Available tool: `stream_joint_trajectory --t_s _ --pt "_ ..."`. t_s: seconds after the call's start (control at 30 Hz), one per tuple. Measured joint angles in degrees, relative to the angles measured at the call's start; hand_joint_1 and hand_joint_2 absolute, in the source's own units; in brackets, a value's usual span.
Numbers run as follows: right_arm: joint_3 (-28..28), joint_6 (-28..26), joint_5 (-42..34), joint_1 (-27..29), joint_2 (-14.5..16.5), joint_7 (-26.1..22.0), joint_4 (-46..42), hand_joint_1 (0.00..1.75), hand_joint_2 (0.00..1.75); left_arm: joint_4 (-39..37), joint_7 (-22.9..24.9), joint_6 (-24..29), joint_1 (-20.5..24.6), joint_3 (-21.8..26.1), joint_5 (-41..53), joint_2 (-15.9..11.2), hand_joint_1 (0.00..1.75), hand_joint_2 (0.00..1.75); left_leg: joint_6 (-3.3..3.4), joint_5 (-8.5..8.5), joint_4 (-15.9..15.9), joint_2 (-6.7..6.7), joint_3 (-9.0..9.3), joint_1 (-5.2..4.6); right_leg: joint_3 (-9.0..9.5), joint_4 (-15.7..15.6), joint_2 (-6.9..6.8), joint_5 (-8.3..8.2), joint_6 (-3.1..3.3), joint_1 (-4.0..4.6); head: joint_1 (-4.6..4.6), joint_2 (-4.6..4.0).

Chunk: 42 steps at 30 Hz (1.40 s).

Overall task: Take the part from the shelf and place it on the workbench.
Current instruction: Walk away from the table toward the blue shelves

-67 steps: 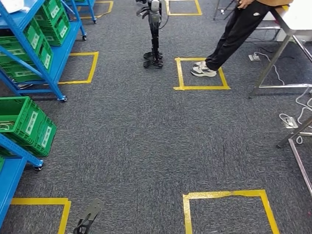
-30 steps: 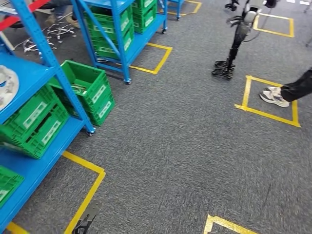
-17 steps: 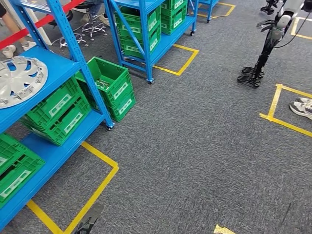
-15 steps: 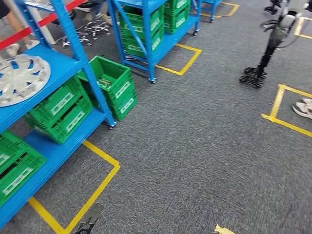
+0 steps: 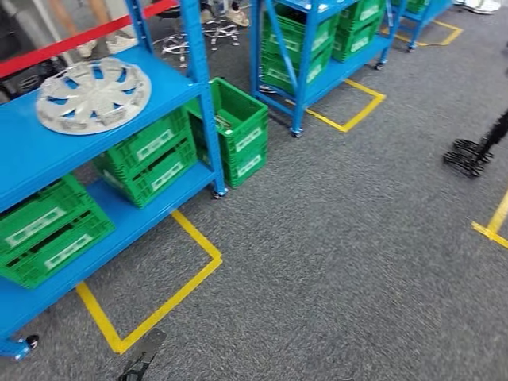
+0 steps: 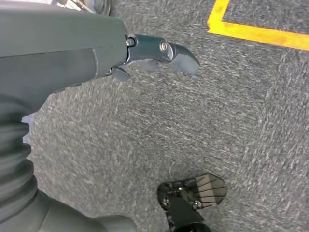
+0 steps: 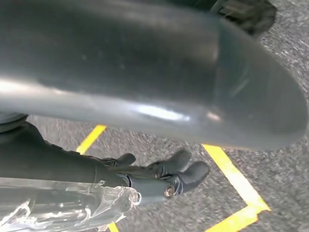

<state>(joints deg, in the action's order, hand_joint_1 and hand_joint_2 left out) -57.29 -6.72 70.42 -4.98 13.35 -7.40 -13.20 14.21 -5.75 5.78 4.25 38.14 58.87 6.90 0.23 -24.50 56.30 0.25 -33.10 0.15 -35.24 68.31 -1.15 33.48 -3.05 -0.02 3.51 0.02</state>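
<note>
A silver wheel cover lies flat on the upper level of the blue shelf at the left of the head view. My left hand hangs over the grey carpet with its fingers stretched out, holding nothing. My right hand also hangs low over the carpet near yellow tape, its fingers extended and empty. Both hands are far from the shelf.
Green crates fill the shelf's lower levels, and another green crate stands on the floor by its post. A second blue shelf stands behind. A yellow tape square marks the carpet before the shelf. Another robot's feet show at right.
The camera has swung left: the shelf with the wheel cover has come into view and nearer the centre, while the other robot and the person's shoes slid off to the right.
</note>
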Motion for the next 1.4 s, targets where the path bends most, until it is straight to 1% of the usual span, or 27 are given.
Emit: stream_joint_trajectory --t_s 0.03,0.07,0.1,0.13,0.17,0.23,0.3,0.37,0.43,0.5,0.57,0.6,0.63,0.67,0.73,0.8,0.87,0.93,1.0,1.07,1.1,1.13,1.17,1.23,1.3,1.33,1.4 --pt "-0.01 0.01 0.05 0.1 0.0 0.0 0.0 0.0 0.0 0.0 0.0 -0.05 0.05 0.04 0.23 0.03 0.0 1.75 0.1 0.02 0.0 -0.79 -0.04 0.0 -1.95 4.0 0.65 1.58 -0.11 -0.06 -0.06 0.0" --pt "-0.02 0.01 0.1 0.17 -0.01 -0.01 0.0 0.0 0.0 0.0 0.0 -0.1 0.02 0.06 0.43 0.07 0.0 1.75 0.11 0.04 0.01 -1.57 -0.05 0.01 -3.29 6.51 0.88 2.17 -0.16 -0.07 -0.09 0.0" --pt "-0.03 0.01 0.15 0.19 -0.01 -0.01 -0.01 0.0 0.0 0.0 0.0 -0.11 -0.04 0.07 0.57 0.09 0.0 1.75 0.08 0.07 0.03 -2.35 -0.02 0.03 -3.62 6.83 0.98 1.58 -0.16 -0.09 -0.1 0.0" --pt "-0.05 0.01 0.2 0.17 -0.02 -0.01 -0.01 0.0 0.0 0.0 0.01 -0.11 -0.08 0.08 0.67 0.1 0.0 1.75 -0.01 0.1 0.05 -3.13 0.03 0.1 -2.82 4.78 1.13 -0.09 -0.13 -0.16 -0.11 0.0" --pt "-0.07 0.0 0.27 0.14 -0.02 -0.01 -0.01 0.0 0.0 0.0 0.01 -0.11 -0.07 0.09 0.76 0.11 0.0 1.75 -0.17 0.11 0.11 -3.94 0.08 0.2 -1.06 0.89 1.75 -2.39 -0.14 -0.33 -0.13 0.0" --pt "-0.08 0.0 0.41 0.08 -0.02 -0.04 -0.01 0.0 0.0 0.0 0.02 -0.11 0.08 0.1 0.97 0.12 0.0 1.75 -0.79 0.13 0.44 -5.45 -0.1 0.22 2.42 -6.72 4.38 -5.38 -0.15 -0.81 -0.19 0.0" --pt "-0.11 0.0 0.5 0.0 -0.02 -0.05 0.0 0.0 0.0 0.0 0.02 -0.11 0.1 0.19 1.18 0.09 0.0 1.75 -1.59 0.38 0.54 -6.59 -0.59 0.29 3.67 -9.39 5.88 -5.75 0.21 -0.94 -0.25 0.0" --pt "-0.17 -0.01 0.54 -0.05 -0.02 -0.05 -0.01 0.0 0.0 0.0 0.03 -0.11 -0.14 0.38 1.3 0.02 0.0 1.75 -2.34 0.7 0.31 -7.01 -0.94 0.51 3.72 -9.55 4.89 -6.03 1.02 -0.82 -0.25 0.0" --pt "-0.25 -0.01 0.55 -0.01 -0.01 -0.06 -0.02 0.0 0.0 0.0 0.08 -0.1 -0.23 0.53 1.32 -0.05 0.0 1.75 -2.91 -0.64 2.1 -4.79 -1.95 0.37 3.71 -9.79 3.61 -6.33 1.83 -0.85 0.14 0.0" --pt "-0.28 -0.02 0.55 0.12 0.0 -0.05 -0.02 0.0 0.0 0.0 0.11 -0.09 0.0 0.56 1.33 0.02 0.0 1.75 -3.22 -4.23 8.32 -1.94 -4.91 0.23 3.65 -9.87 2.02 -6.35 2.34 -0.72 0.56 0.0" --pt "-0.31 -0.01 0.54 0.23 0.0 -0.01 -0.02 0.0 0.0 0.0 0.11 -0.09 0.05 0.6 1.34 0.12 0.0 1.75 -3.36 -6.99 15.28 -1.14 -8.13 0.29 3.58 -9.87 0.34 -6.27 2.53 -0.54 0.6 0.0" --pt "-0.32 0.0 0.53 0.22 0.0 0.01 -0.02 0.0 0.0 0.0 0.11 -0.09 -0.05 0.68 1.34 0.13 0.0 1.75 -3.34 -6.9 16.51 -1.02 -8.6 0.29 3.58 -9.87 -0.41 -6.24 2.54 -0.49 0.61 0.0" --pt "-0.32 0.01 0.53 0.17 0.0 0.03 -0.02 0.0 0.0 0.0 0.11 -0.09 -0.15 0.78 1.34 0.11 0.0 1.75 -3.27 -5.74 15.44 -0.89 -7.93 0.28 3.64 -9.87 -1.09 -6.2 2.51 -0.48 0.61 0.0" --pt "-0.32 0.01 0.52 0.12 0.0 0.04 -0.01 0.0 0.0 0.0 0.11 -0.08 -0.21 0.88 1.34 0.1 0.0 1.75 -3.12 -3.89 12.4 -0.44 -6.21 0.24 3.75 -9.87 -1.72 -6.13 2.44 -0.47 0.62 0.0" --pt "-0.33 0.02 0.51 0.06 0.0 0.04 -0.01 0.0 0.0 0.0 0.11 -0.07 -0.1 1.0 1.34 0.07 0.0 1.75 -2.62 -0.91 4.64 2.32 -1.96 -0.14 4.03 -9.79 -2.82 -5.84 2.09 -0.24 0.69 0.0" --pt "-0.33 0.03 0.5 0.04 0.0 0.07 -0.01 0.0 0.0 0.0 0.11 -0.07 0.09 1.01 1.34 0.1 0.0 1.75 -1.99 -0.26 0.71 4.19 -0.03 -0.55 4.28 -9.82 -3.91 -5.56 1.63 0.17 0.61 0.0" --pt "-0.33 0.04 0.48 0.0 0.01 0.11 -0.01 0.0 0.0 0.0 0.11 -0.07 0.02 1.04 1.34 0.15 0.0 1.75 -1.3 -0.26 0.3 3.16 -0.09 -0.55 4.62 -10.11 -5.05 -5.41 1.1 0.33 0.5 0.0" --pt "-0.34 0.07 0.46 -0.06 0.02 0.11 -0.01 0.0 0.0 0.0 0.11 -0.05 -0.14 1.08 1.4 0.15 0.0 1.75 -0.58 -0.02 0.02 1.9 0.0 -0.23 4.26 -8.77 -3.57 -4.21 0.43 0.13 0.36 0.0" --pt "-0.37 0.08 0.43 0.0 0.01 0.11 0.0 0.0 0.0 0.0 0.1 -0.04 -0.01 1.13 1.48 0.11 0.0 1.75 -0.07 0.14 -0.12 0.53 0.0 0.03 1.58 -2.64 -0.47 -0.82 -0.04 -0.12 0.06 0.0" --pt "-0.43 0.09 0.4 0.16 0.0 0.15 0.0 0.0 0.0 0.0 0.09 -0.04 0.06 1.18 1.5 0.13 0.0 1.75 0.12 0.18 -0.11 -0.99 -0.08 0.05 -2.1 4.88 0.77 2.09 -0.19 -0.19 -0.08 0.0" --pt "-0.46 0.09 0.38 0.21 0.0 0.17 0.0 0.0 0.0 0.0 0.1 -0.05 0.0 1.22 1.54 0.16 0.0 1.75 0.11 0.19 -0.1 -1.75 -0.07 0.05 -3.06 6.47 0.9 2.1 -0.2 -0.19 -0.11 0.0" --pt "-0.5 0.09 0.37 0.22 0.0 0.18 0.0 0.0 0.0 0.0 0.1 -0.05 -0.06 1.27 1.57 0.17 0.0 1.75 0.06 0.22 -0.08 -2.53 -0.01 0.08 -2.9 5.65 1.0 0.87 -0.15 -0.22 -0.13 0.0" --pt "-0.52 0.09 0.36 0.2 0.0 0.18 0.0 0.0 0.0 0.0 0.1 -0.05 -0.09 1.32 1.62 0.18 0.0 1.75 -0.06 0.24 -0.04 -3.32 0.05 0.15 -1.72 2.76 1.3 -1.2 -0.1 -0.3 -0.14 0.0" --pt "-0.53 0.1 0.32 0.14 0.01 0.17 0.0 0.0 0.0 0.0 0.1 -0.05 -0.01 1.38 1.68 0.19 0.0 1.75 -0.6 0.22 0.23 -4.86 0.01 0.24 1.81 -5.23 3.5 -4.9 -0.08 -0.72 -0.2 0.0" --pt "-0.53 0.11 0.28 0.06 0.03 0.17 0.0 0.0 0.0 0.0 0.1 -0.05 0.07 1.41 1.71 0.17 0.0 1.75 -1.36 0.39 0.44 -6.02 -0.42 0.28 3.58 -9.19 5.45 -5.81 0.28 -0.93 -0.23 0.0" --pt "-0.54 0.11 0.25 0.01 0.04 0.18 0.0 0.0 0.0 0.0 0.09 -0.05 0.02 1.43 1.72 0.16 0.0 1.75 -1.78 0.59 0.41 -6.51 -0.68 0.33 3.66 -9.4 5.63 -5.68 0.67 -0.86 -0.23 0.0" --pt "-0.57 0.11 0.2 -0.05 0.05 0.19 0.0 0.0 0.0 0.0 0.09 -0.04 -0.24 1.44 1.73 0.08 0.0 1.75 -2.44 0.76 0.32 -6.79 -1.08 0.48 3.62 -9.43 4.61 -5.97 1.57 -0.79 -0.17 0.0"
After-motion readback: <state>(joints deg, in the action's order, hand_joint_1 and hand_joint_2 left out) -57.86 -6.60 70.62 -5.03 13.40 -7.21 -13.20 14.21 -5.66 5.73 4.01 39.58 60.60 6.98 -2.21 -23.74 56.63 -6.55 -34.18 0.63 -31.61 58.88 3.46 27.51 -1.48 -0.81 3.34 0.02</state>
